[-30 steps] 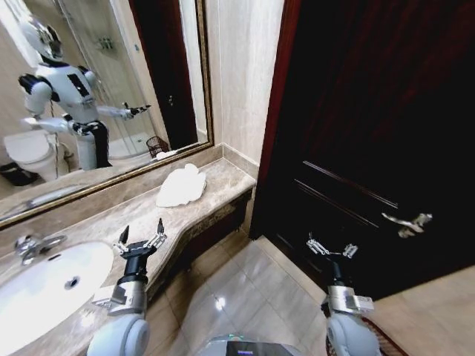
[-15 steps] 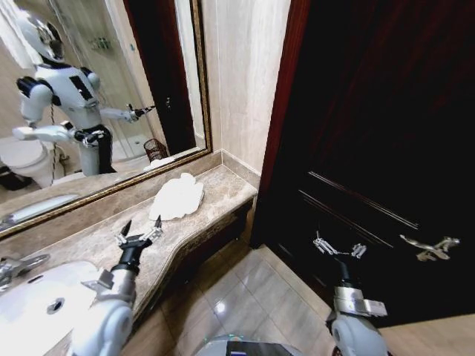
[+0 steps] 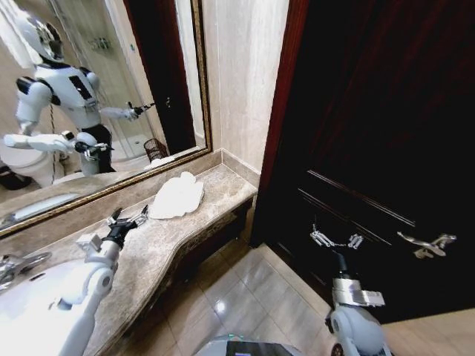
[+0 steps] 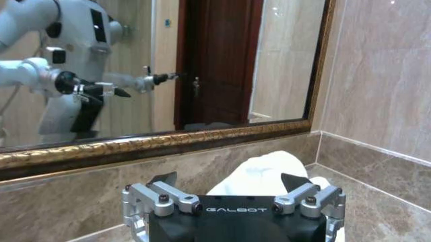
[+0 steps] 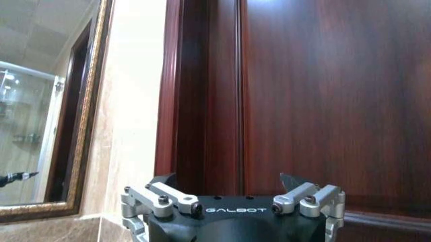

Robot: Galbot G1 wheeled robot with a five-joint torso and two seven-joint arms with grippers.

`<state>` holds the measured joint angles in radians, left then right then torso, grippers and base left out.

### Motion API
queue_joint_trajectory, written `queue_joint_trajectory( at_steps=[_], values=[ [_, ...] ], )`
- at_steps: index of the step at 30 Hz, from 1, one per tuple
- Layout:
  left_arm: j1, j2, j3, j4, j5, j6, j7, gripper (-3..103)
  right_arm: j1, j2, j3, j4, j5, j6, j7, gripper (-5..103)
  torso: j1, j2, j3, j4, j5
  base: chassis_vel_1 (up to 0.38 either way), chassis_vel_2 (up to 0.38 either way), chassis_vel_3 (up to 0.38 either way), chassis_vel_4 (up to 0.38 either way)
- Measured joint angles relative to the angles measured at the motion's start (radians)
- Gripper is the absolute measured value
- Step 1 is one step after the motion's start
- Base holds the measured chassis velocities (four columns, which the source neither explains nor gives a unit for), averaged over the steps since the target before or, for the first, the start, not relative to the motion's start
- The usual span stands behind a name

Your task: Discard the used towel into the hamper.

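Left gripper (image 3: pixel 128 220) hovers over the marble counter (image 3: pixel 159 245) with its two fingers spread wide and nothing between them, and the one white towel (image 3: pixel 177 197) lies crumpled on the counter at its 1 o'clock, near but apart from it. Right gripper (image 3: pixel 335 239) hangs at 4 o'clock in the head view before the dark wooden door (image 3: pixel 371 133), fingers likewise wide and empty, with one lever handle (image 3: pixel 424 242) at its 3 o'clock; one hamper shows as a reflection (image 3: pixel 155 149) in the gold-framed mirror (image 3: pixel 96 89) at 10 o'clock
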<state>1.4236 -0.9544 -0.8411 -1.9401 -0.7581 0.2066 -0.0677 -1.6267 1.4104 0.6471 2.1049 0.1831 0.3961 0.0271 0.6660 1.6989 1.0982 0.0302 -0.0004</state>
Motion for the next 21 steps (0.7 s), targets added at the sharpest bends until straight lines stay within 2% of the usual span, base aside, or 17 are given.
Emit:
queue_joint_trajectory(
  at_steps=[6,14,21],
  values=[
    [-0.055,0.043,0.039,0.063,-0.030,0.010,0.016,100,0.002,0.001,-0.002,-0.001,-0.003,-0.019,-0.024,100,0.000,0.000,0.000,0.0000,0.0002,0.000,0.000,0.000,0.000],
    [-0.058,0.019,0.071,0.076,-0.014,0.011,0.017,100,0.007,0.007,-0.003,-0.001,-0.014,-0.027,-0.016,100,-0.001,0.000,0.000,0.0003,0.0003,-0.024,0.024,0.029,-0.032],
    [-0.054,0.039,0.083,0.083,-0.011,0.010,0.021,100,0.008,0.010,-0.011,-0.007,-0.029,-0.028,-0.005,100,0.000,0.000,0.000,0.0001,0.0005,-0.142,0.132,0.159,-0.139]
  ],
)
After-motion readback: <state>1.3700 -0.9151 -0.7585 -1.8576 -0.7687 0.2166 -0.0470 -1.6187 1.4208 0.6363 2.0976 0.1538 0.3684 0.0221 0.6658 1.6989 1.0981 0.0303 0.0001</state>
